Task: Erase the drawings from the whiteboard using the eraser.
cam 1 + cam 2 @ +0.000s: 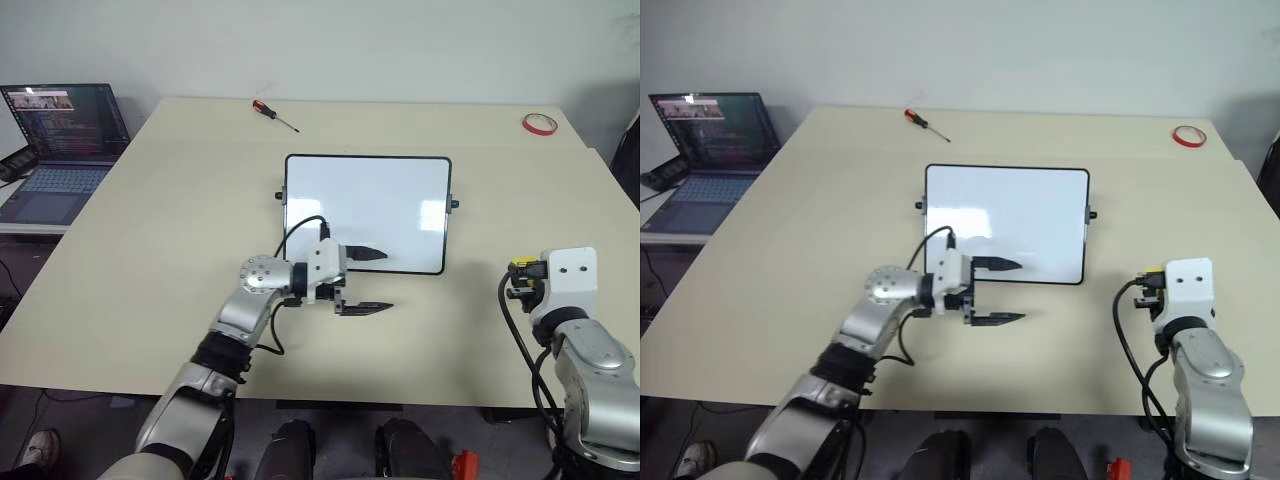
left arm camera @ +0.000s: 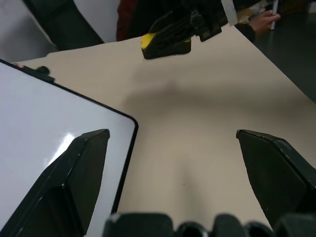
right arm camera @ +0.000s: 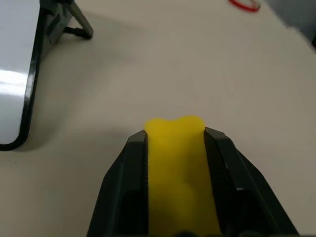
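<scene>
The right gripper is clamping the yellow eraser above the tabletop, well apart from the whiteboard. The left gripper is hovering with fingers spread wide and empty, straddling the whiteboard's near edge.

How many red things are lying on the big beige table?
2: a red-handled screwdriver near the far edge, beyond the white whiteboard, and a red tape ring at the far right corner. Others may be hidden behind the arms.
</scene>
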`<state>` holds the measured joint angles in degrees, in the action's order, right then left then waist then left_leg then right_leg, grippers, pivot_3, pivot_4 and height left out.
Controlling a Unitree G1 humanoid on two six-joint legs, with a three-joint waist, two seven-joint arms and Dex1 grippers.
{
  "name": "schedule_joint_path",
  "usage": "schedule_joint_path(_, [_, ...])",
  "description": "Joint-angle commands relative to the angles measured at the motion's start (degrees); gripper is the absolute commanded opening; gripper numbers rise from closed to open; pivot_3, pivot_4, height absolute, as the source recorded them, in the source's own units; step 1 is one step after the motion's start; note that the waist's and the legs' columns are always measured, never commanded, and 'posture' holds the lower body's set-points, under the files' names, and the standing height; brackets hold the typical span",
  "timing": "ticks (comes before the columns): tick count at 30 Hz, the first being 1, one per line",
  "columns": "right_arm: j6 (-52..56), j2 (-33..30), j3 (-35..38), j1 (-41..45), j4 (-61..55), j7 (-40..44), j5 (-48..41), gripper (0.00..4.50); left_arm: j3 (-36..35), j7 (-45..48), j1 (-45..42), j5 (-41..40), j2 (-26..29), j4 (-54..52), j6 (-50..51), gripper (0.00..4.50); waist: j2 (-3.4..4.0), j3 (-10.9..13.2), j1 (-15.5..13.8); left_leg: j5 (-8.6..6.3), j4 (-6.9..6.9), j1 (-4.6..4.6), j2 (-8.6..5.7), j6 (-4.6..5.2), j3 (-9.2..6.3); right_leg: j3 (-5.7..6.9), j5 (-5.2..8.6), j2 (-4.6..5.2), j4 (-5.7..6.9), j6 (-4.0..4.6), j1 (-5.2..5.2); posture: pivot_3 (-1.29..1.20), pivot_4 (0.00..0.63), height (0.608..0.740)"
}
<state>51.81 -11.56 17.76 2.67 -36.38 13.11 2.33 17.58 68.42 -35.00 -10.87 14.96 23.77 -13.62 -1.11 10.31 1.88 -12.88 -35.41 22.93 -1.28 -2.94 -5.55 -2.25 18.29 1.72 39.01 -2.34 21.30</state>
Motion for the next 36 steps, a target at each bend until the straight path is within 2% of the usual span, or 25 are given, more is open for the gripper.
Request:
schedule_joint_path(1, [0.5, 1.1, 1.9, 1.4, 0.3, -2.0, -1.9, 1.25, 0.5, 1.4, -1.7, 0.9, -1.1, 2.0, -3.5, 4.50, 0.00, 0.0, 0.0, 0.00, 0.00, 0.01, 0.00, 0.00, 0.00, -0.01, 0.00, 0.00, 0.00, 0.00, 0.01, 0.00, 0.150, 0.740])
schedule_joint_path(6, [0.4, 3.2, 2.2, 4.0, 4.5, -3.6, -4.6, 1.25, 0.4, 1.0, -2.0, 1.1, -2.5, 1.9, -3.4, 4.50, 0.00, 0.0, 0.0, 0.00, 0.00, 0.00, 0.03, 0.01, -0.04, 0.01, 0.00, 0.00, 0.03, 0.00, 0.02, 0.00, 0.150, 0.740])
schedule_joint_path(20, [-5.4, -3.3, -0.8, 5.4, 13.2, -1.9, -5.7, 1.25, -0.1, -0.3, 0.0, 1.1, -0.6, -2.6, -0.5, 4.50, 0.01, 0.0, 0.0, 0.00, -0.02, 0.00, 0.02, 0.01, -0.02, 0.01, 0.00, 0.00, 0.05, 0.00, 0.00, 0.00, 0.150, 0.740])
schedule_joint_path(22, [-5.5, -3.5, -0.4, 5.7, 13.7, -2.2, -6.3, 1.93, -0.1, -0.4, 0.1, 1.0, -0.4, -3.1, -0.1, 4.50, 0.01, 0.0, 0.0, 0.00, -0.03, 0.00, 0.03, 0.01, -0.02, 0.00, 0.00, 0.00, 0.06, 0.00, 0.00, 0.00, 0.150, 0.740])
schedule_joint_path(23, [-5.5, -3.6, -0.2, 5.7, 13.8, -2.3, -6.6, 2.12, -0.1, -0.6, 0.1, 1.0, -0.3, -3.3, 0.1, 4.50, 0.01, 0.0, 0.0, 0.00, -0.03, 0.00, 0.03, 0.01, -0.02, 0.01, 0.00, -0.01, 0.06, 0.00, 0.00, 0.00, 0.150, 0.740])
schedule_joint_path(29, [-6.1, -4.3, -0.4, 6.3, 14.9, -2.8, -7.1, 4.25, -0.4, -0.7, -0.9, 1.1, -0.1, -3.0, 0.8, 4.50, 0.01, 0.0, 0.0, 0.00, -0.06, 0.00, 0.03, 0.01, -0.02, 0.01, 0.00, -0.01, 0.07, 0.00, 0.00, 0.00, 0.150, 0.740])
schedule_joint_path(30, [-6.2, -4.3, -0.4, 6.4, 15.1, -2.9, -7.2, 4.48, -0.3, -0.7, -1.1, 1.3, 0.0, -2.8, 0.6, 4.50, 0.01, 0.0, 0.0, 0.00, -0.07, 0.00, 0.03, 0.01, -0.03, 0.02, 0.00, -0.01, 0.07, 0.00, 0.00, 0.00, 0.150, 0.740])
schedule_joint_path(36, [-5.2, -3.3, 0.7, 7.1, 13.0, -3.8, -9.4, 4.48, -0.9, -0.5, -1.8, 1.4, 0.9, -3.6, 1.1, 4.50, 0.01, 0.0, 0.0, 0.00, -0.11, 0.00, 0.03, 0.01, -0.03, 0.02, -0.01, -0.01, 0.10, 0.00, -0.01, 0.00, 0.150, 0.740])
